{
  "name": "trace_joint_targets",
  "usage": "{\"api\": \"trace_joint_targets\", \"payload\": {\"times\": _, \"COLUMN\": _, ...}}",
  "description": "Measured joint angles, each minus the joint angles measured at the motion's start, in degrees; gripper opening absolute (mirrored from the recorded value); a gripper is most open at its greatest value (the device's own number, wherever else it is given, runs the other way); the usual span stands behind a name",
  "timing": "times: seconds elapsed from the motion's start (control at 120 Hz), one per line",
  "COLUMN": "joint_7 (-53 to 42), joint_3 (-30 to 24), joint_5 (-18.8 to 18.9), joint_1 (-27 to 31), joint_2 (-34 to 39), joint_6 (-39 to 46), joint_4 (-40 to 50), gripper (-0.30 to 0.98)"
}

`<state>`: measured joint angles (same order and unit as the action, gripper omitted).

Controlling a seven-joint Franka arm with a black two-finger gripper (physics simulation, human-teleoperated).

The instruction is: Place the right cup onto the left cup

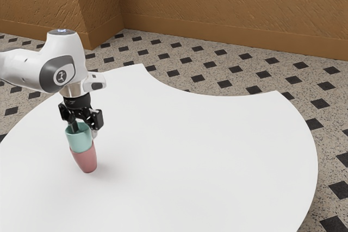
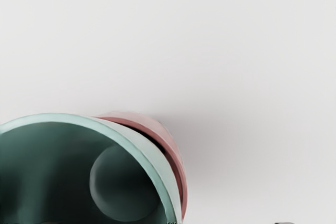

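Has green cup (image 1: 81, 142) nested in pink cup (image 1: 86, 160), on white table (image 1: 196, 156).
Holds gripper (image 1: 85, 132) fingers apart, unclamped, w/ one inside green cup, one outside; prob. to free rim w/o tipping stack.

Clad in a rounded white shell (image 1: 66, 47), with dark grey joint cover (image 1: 50, 81) and circular emblem (image 1: 61, 76). Tipped by a black gripper (image 1: 85, 131).

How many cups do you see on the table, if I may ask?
2: the green cup sits in the top of the red cup, which stands on the table.
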<state>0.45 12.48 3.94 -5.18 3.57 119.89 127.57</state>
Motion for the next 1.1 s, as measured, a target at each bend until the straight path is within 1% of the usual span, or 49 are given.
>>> {"api": "trace_joint_targets", "payload": {"times": 0.125, "joint_7": -0.1, "joint_3": 0.0, "joint_5": 0.0, "joint_1": -0.1, "joint_2": 2.4, "joint_6": -0.4, "joint_4": 0.3, "gripper": 0.60}}
{"api": "trace_joint_targets", "payload": {"times": 0.283, "joint_7": -0.4, "joint_3": -0.3, "joint_5": -0.3, "joint_1": -1.2, "joint_2": 6.5, "joint_6": -2.4, "joint_4": -0.1, "gripper": 0.64}}
{"api": "trace_joint_targets", "payload": {"times": 0.383, "joint_7": -0.6, "joint_3": -0.7, "joint_5": -0.6, "joint_1": -2.5, "joint_2": 6.8, "joint_6": -4.9, "joint_4": -4.3, "gripper": 0.66}}
{"api": "trace_joint_targets", "payload": {"times": 0.433, "joint_7": -0.7, "joint_3": -1.3, "joint_5": -0.7, "joint_1": -3.0, "joint_2": 6.3, "joint_6": -6.3, "joint_4": -6.9, "gripper": 0.67}}
{"api": "trace_joint_targets", "payload": {"times": 0.583, "joint_7": -0.9, "joint_3": -5.2, "joint_5": -1.0, "joint_1": -3.7, "joint_2": 2.6, "joint_6": -10.7, "joint_4": -16.3, "gripper": 0.68}}
{"api": "trace_joint_targets", "payload": {"times": 0.7, "joint_7": -1.0, "joint_3": -5.8, "joint_5": -2.1, "joint_1": -3.9, "joint_2": -2.0, "joint_6": -14.6, "joint_4": -25.5, "gripper": 0.68}}
{"api": "trace_joint_targets", "payload": {"times": 0.808, "joint_7": -1.2, "joint_3": -6.4, "joint_5": -2.5, "joint_1": -3.7, "joint_2": -5.0, "joint_6": -18.0, "joint_4": -31.6, "gripper": 0.68}}
{"api": "trace_joint_targets", "payload": {"times": 0.925, "joint_7": -1.3, "joint_3": -7.3, "joint_5": -2.7, "joint_1": -3.4, "joint_2": -5.9, "joint_6": -20.7, "joint_4": -34.7, "gripper": 0.68}}
{"api": "trace_joint_targets", "payload": {"times": 1.1, "joint_7": -1.5, "joint_3": -7.4, "joint_5": -2.9, "joint_1": -4.1, "joint_2": -5.9, "joint_6": -22.5, "joint_4": -35.4, "gripper": 0.69}}
